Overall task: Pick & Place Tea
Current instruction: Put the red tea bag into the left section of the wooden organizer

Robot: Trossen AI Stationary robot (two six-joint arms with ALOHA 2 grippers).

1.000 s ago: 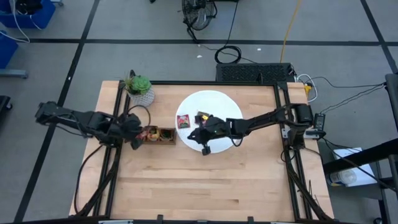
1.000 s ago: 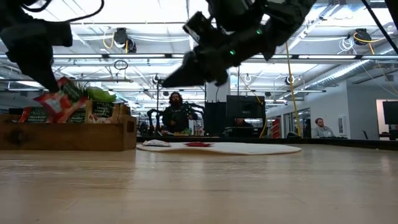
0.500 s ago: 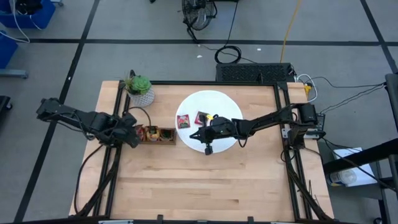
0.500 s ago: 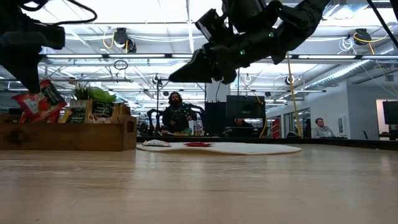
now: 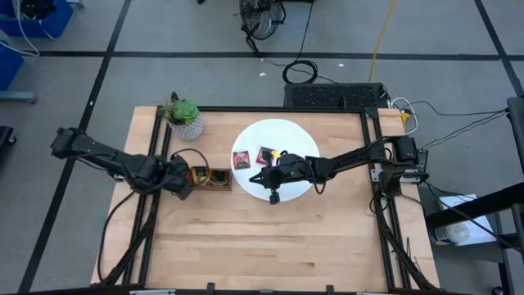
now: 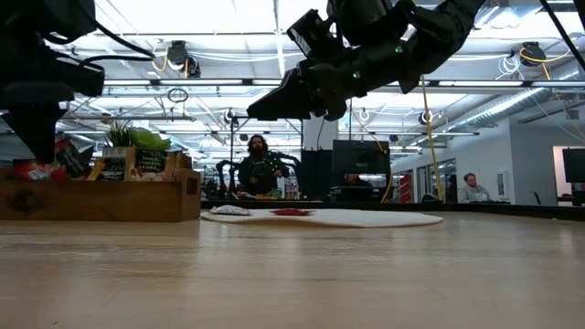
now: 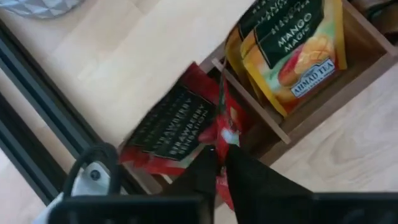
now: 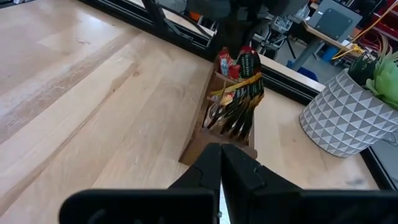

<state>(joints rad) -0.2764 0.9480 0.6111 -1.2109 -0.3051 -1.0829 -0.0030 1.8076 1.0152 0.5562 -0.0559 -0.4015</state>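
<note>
Over the tray's (image 5: 214, 179) end, left gripper (image 7: 219, 151) pinches a red sachet (image 7: 227, 121); right gripper (image 8: 221, 155) closed.

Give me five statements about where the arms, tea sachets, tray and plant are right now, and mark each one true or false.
1. The left gripper is shut on a red sachet at the wooden tray. True.
2. The right gripper holds a tea sachet. False: its fingers are closed on nothing, above the white disc.
3. Two sachets lie flat on the white disc. True: one and another sit side by side.
4. The potted plant stands on the white disc. False: it stands on the table near the far left corner, apart from the disc.
5. The tray compartment next to the red sachets holds orange-yellow mango sachets. True.
</note>
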